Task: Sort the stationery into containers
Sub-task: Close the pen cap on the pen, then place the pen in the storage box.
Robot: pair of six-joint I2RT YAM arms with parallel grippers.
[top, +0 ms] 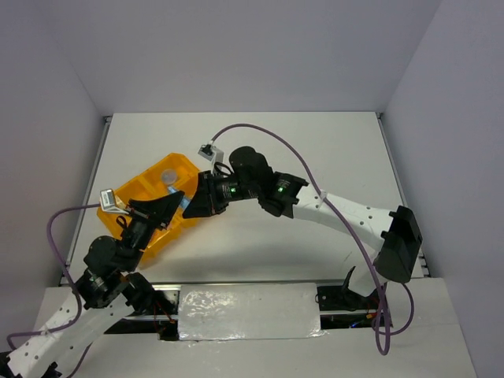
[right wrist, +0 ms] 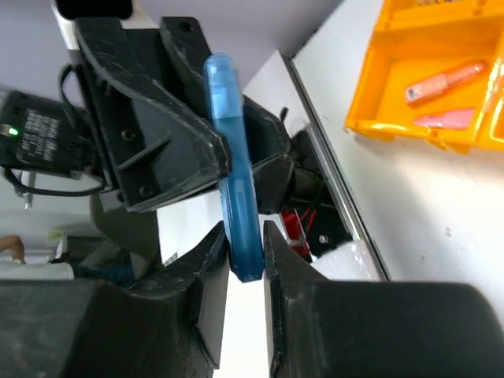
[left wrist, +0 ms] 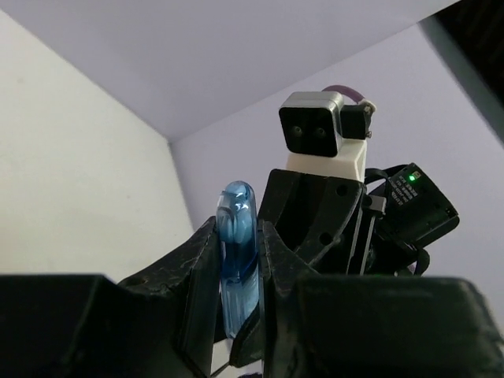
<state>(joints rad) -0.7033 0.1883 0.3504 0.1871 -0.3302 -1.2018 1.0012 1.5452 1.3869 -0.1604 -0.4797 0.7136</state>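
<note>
Reaching up and to the right from its base, the left arm is tilting the left pincer (top: 163,208) over the near part of the tray (top: 140,187). Its fingers are pressing on both sides of the blue pen (left wrist: 239,252), so it is looking clamped on that pen. The pen's rounded end is sticking out past the fingertips toward the other arm.

The blue pen is hanging in the air over the tray's right edge, off the surface (top: 315,150). Its long axis is running from one pincer to the other, so each is taking one end. Neither arm is nearer, since both are touching it.

The right arm is stretching far to the left across the surface, with its elbed links folding back toward its base. The right pincer (right wrist: 246,236) is facing the left one almost head on. Its fingers are sitting tight against the pen's other end and seem to be gripping it too, though how firmly cannot be told.

This is reading as a handover. The coming move is probably turning on one pincer letting go along that shared axis without tipping the pen.

Below, an orange pen (right wrist: 445,81) and a pink pen (right wrist: 445,120) are lying side by side in one compartment. A greyish jar (top: 170,178) is sitting in a far one.
</note>
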